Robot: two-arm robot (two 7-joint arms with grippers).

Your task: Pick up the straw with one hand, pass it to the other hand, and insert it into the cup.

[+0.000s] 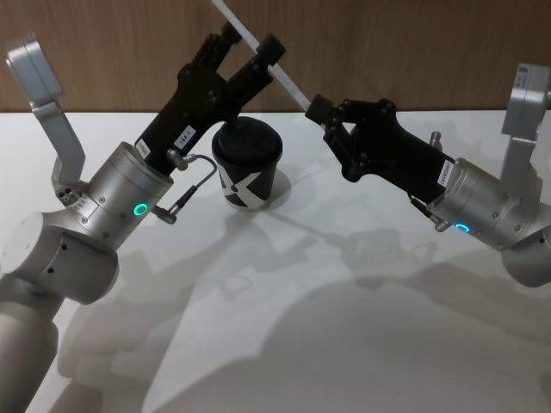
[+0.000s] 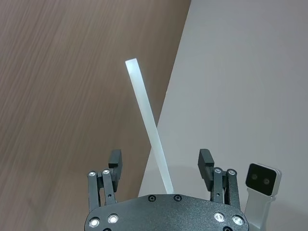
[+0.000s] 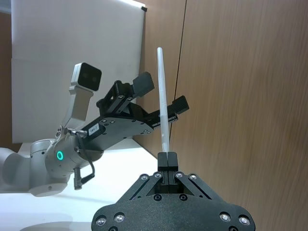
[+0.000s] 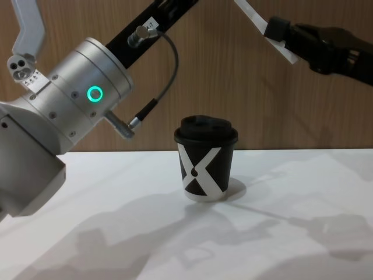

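Note:
The white straw (image 1: 288,83) slants up through the air behind the cup (image 1: 248,163), a black paper cup with a white X and a domed lid standing on the table. My right gripper (image 1: 317,109) is shut on the straw's lower end. My left gripper (image 1: 251,41) is open around the straw's upper part, one finger on each side and a gap to each. In the left wrist view the straw (image 2: 147,120) runs between the spread fingers (image 2: 115,161). The right wrist view has the right gripper (image 3: 167,158) clamped on the upright straw (image 3: 161,77). In the chest view the cup (image 4: 205,157) stands below the straw (image 4: 253,16).
The white table (image 1: 284,327) stretches in front of the cup. A wooden wall (image 1: 387,43) rises close behind it. The left arm's silver wrist (image 4: 87,87) and its cable (image 4: 166,70) hang just left of the cup.

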